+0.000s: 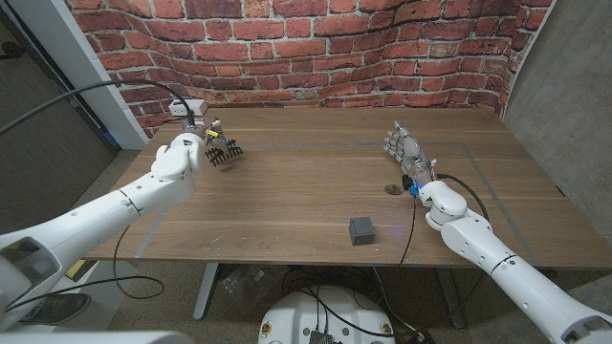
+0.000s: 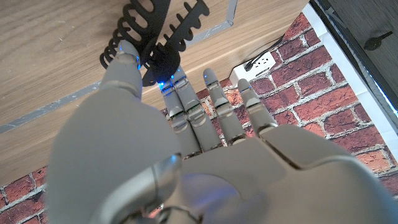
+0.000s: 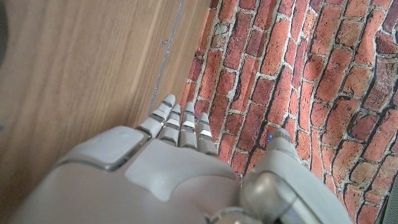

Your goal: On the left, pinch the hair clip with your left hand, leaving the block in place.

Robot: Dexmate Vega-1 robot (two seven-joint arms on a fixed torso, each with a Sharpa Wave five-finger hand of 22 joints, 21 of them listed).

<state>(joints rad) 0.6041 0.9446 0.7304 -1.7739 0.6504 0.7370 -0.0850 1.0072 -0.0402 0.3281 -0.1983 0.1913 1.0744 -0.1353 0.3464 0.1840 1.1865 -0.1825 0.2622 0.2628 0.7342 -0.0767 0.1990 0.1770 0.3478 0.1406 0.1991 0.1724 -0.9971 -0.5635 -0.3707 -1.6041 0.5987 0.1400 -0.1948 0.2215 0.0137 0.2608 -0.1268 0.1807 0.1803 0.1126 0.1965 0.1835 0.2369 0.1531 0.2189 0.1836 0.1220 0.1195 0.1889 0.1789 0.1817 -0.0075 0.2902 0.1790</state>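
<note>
My left hand [image 2: 155,143] has the black claw hair clip [image 2: 155,37] pinched between thumb and two fingers, other fingers [image 2: 214,99] spread; in the head view the clip [image 1: 223,152] sits at the fingertips over the table's [image 1: 287,205] far left. Whether it is clear of the wood I cannot tell. Pinch looks made. The dark grey block [image 1: 361,230] stands untouched near the front edge, well apart. Right hand [image 1: 405,153] empty, fingers apart. A white power strip [image 1: 189,107] lies behind the clip; nothing obstructs.
</note>
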